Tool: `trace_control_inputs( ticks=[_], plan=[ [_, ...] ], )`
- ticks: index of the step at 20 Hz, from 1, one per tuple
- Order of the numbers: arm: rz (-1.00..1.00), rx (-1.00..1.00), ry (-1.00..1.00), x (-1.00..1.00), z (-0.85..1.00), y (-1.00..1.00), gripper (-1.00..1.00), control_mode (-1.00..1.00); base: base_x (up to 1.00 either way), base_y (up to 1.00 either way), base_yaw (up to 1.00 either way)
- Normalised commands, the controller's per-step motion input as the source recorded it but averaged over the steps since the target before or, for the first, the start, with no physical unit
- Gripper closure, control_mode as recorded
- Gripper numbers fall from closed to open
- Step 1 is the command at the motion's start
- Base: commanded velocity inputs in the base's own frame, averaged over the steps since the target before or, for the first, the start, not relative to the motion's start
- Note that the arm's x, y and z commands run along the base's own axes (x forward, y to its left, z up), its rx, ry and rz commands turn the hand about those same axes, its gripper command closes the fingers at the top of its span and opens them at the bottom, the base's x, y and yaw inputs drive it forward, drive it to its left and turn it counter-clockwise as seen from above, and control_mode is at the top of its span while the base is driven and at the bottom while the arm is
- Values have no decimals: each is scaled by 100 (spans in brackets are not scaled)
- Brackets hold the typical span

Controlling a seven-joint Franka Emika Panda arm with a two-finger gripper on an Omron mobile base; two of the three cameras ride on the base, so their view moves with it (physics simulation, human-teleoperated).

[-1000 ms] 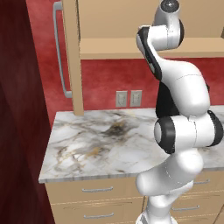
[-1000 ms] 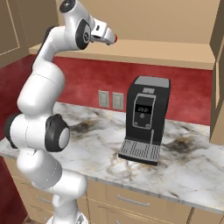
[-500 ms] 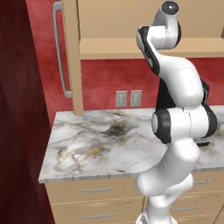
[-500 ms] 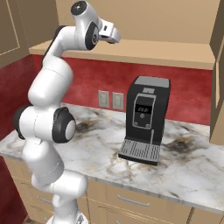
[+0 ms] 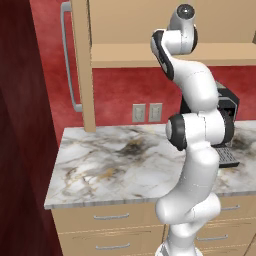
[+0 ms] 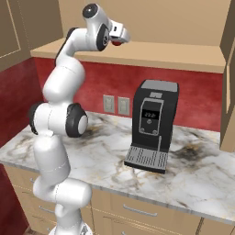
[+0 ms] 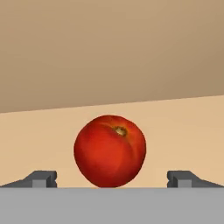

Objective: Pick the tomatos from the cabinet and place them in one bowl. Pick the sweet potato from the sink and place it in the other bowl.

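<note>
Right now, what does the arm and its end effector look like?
The arm is glossy white, built of rounded segments with dark grey to black joint rings and a dark round cap on top. The end effector has two small dark grey fingertips. No cables or markings are visible.

text: none legible | coffee machine [image 6: 151,124] display: characters too small to read

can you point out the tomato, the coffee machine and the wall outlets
tomato [image 7: 110,151]: hand view, middle of its red skin, below the stem spot
coffee machine [image 6: 151,125]: right base view, front panel under the display
wall outlets [image 5: 148,112]: left base view, between the two plates on the red wall
</note>
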Motion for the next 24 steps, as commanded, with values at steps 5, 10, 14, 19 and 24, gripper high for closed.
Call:
trace_control_inputs(
  ticks=[5,10,14,19,24],
  plan=[
    [0,-1,3,59,0,-9,-100,-100,0,0,0],
    [1,0,5,42,-1,-5,-100,-100,0,0,0],
    [0,2,7,7,-23,0,100,-100,0,0,0],
    [-8,7,-2,-28,-33,5,100,-100,0,0,0],
    [-10,1,-14,-41,-6,12,100,-100,0,0,0]
  ],
)
